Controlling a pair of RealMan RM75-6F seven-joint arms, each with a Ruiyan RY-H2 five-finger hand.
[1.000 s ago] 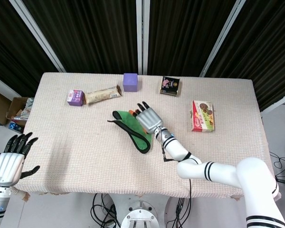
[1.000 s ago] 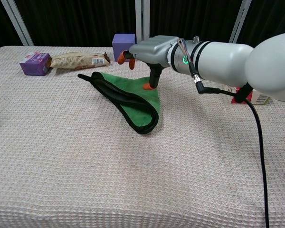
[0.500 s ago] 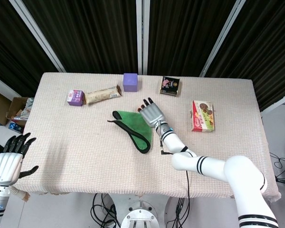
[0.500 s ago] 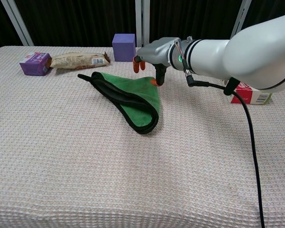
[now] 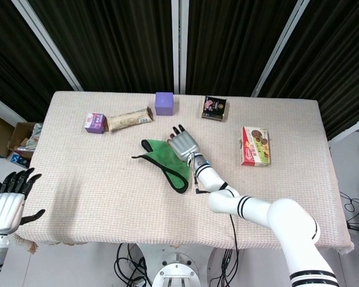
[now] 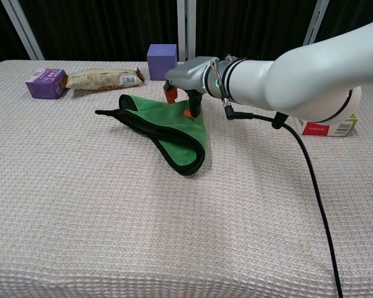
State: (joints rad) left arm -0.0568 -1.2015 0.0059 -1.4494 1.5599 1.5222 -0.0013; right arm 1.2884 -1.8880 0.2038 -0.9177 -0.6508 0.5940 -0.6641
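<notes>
Right hand [image 6: 185, 79] is set fingertips-down on the green black-edged cloth pouch [image 6: 168, 127], mid-counter [image 5: 96, 179]; whether it is gripped cannot be told. Left hand [image 5: 6, 200] is held off the counter's left edge, fingers spread, nothing held.

Table [image 5: 96, 179] with beige waffle cloth; on it lie a green cloth [image 5: 166, 160], purple box [image 5: 95, 122], snack bar [image 5: 128, 118], purple cube [image 5: 164, 103], dark packet [image 5: 214, 108], red box [image 5: 255, 145].

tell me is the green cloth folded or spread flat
Folded: the green cloth lies doubled into a rough triangle, black edging stacked, the right hand pressing on it.
</notes>
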